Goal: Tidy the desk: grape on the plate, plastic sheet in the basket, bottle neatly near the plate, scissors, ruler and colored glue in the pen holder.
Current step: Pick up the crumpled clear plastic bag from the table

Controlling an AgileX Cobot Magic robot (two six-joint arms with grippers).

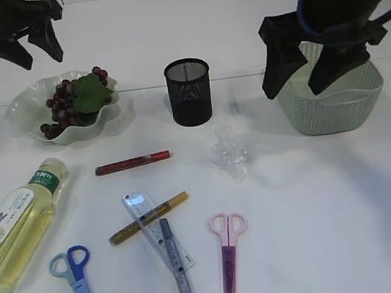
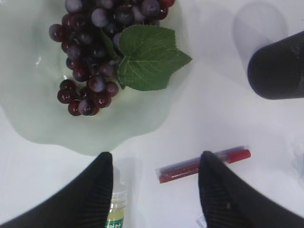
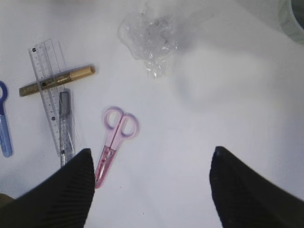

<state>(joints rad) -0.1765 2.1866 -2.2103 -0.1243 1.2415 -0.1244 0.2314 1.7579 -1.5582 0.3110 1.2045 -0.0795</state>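
Observation:
The grape bunch (image 1: 73,102) lies on the pale green plate (image 1: 23,112). My left gripper (image 1: 39,58) hangs open above it, holding nothing (image 2: 156,161). The bottle (image 1: 17,226) lies on its side at the left. A red glue stick (image 1: 132,162), gold glue stick (image 1: 149,218), ruler (image 1: 156,232) and silver glue stick (image 1: 177,265) lie mid-table, between blue scissors (image 1: 79,279) and pink scissors (image 1: 228,251). The crumpled plastic sheet (image 1: 230,152) sits right of centre. My right gripper (image 1: 297,88) is open and empty in front of the basket (image 1: 332,109).
The black mesh pen holder (image 1: 189,93) stands upright between plate and basket. In the right wrist view the plastic sheet (image 3: 149,40) is ahead of the fingers and the pink scissors (image 3: 114,137) are to their left.

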